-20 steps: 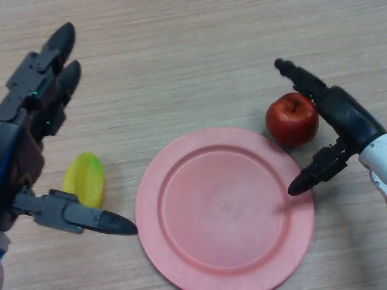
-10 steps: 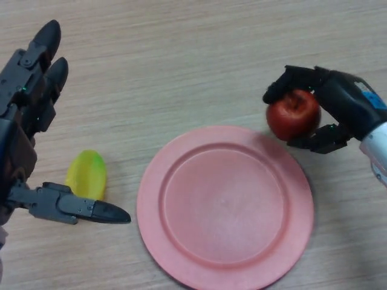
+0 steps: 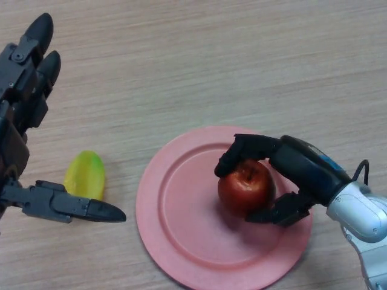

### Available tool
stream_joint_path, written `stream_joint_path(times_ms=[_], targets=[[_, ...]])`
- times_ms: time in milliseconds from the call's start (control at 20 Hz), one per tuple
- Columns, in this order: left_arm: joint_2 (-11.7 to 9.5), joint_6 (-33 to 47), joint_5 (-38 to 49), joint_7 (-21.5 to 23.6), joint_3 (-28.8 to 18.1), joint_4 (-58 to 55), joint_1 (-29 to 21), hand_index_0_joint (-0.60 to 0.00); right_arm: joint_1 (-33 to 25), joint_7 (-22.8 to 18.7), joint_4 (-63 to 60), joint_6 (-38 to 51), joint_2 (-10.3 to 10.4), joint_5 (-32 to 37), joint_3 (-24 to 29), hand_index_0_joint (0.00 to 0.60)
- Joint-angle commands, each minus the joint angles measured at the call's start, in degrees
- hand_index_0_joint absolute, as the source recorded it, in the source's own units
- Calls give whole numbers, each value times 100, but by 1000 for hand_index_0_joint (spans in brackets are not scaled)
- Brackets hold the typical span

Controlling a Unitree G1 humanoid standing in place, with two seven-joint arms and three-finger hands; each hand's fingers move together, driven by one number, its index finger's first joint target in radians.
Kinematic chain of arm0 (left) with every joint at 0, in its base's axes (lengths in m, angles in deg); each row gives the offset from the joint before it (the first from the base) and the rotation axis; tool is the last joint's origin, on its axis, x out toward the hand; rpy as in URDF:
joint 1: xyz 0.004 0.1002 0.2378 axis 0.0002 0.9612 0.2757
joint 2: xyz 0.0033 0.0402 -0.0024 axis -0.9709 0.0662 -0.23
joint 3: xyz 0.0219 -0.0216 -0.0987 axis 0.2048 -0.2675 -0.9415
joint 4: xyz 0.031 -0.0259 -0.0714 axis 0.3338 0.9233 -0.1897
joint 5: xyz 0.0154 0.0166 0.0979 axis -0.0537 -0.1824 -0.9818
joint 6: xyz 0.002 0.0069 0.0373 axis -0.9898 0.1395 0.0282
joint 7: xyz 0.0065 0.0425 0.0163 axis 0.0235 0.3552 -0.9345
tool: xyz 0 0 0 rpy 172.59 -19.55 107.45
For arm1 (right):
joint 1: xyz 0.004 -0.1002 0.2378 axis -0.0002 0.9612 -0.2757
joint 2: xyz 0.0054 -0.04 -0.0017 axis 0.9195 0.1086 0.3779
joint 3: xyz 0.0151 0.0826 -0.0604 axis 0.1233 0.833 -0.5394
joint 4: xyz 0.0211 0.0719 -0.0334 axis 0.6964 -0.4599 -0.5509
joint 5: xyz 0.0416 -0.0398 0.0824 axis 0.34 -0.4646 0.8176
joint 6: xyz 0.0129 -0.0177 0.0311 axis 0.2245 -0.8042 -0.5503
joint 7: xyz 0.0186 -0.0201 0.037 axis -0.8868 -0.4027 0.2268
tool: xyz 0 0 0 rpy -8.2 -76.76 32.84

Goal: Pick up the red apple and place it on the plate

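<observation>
1. The red apple (image 3: 245,186) is clasped by the right hand (image 3: 296,169): fingers (image 3: 242,148) are curled over its top, and the thumb is pressed against its lower right side.
2. The held apple is located over the right half of the pink plate (image 3: 175,211); contact with the plate cannot be determined.
3. The left hand (image 3: 24,115) is shown spread wide, holding nothing.
4. A yellow-green fruit (image 3: 84,174) is seen on the worktop (image 3: 211,60), just above the left thumb.

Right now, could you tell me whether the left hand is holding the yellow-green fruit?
No, the left hand is open with straight fingers, and the yellow-green fruit lies on the table beside its thumb, ungrasped.
</observation>
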Motion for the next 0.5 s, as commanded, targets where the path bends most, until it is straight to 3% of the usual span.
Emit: stream_joint_path(times_ms=[50,100,150,200,350,400,500], targets=[[-178,761,148,173,-417,-244,-141,0,-157,-54,609,49,9,345,203,301],[-203,827,178,199,-436,-170,-191,0,-175,106,944,-687,78,653,223,151],[-226,898,219,227,-443,-79,-233,0,-233,234,1279,-1555,119,1040,265,52],[-253,961,305,221,-457,50,-252,0,-413,308,1674,-2719,113,1681,442,0],[-290,1006,353,188,-460,190,-271,0,-774,77,1693,-3053,-259,2406,1008,0],[-320,914,418,162,-459,209,-303,0,-775,-150,1563,-2824,-483,2715,1387,0],[-377,856,600,59,-556,236,-347,0,-408,-431,1536,-2188,-741,3075,1767,0]])
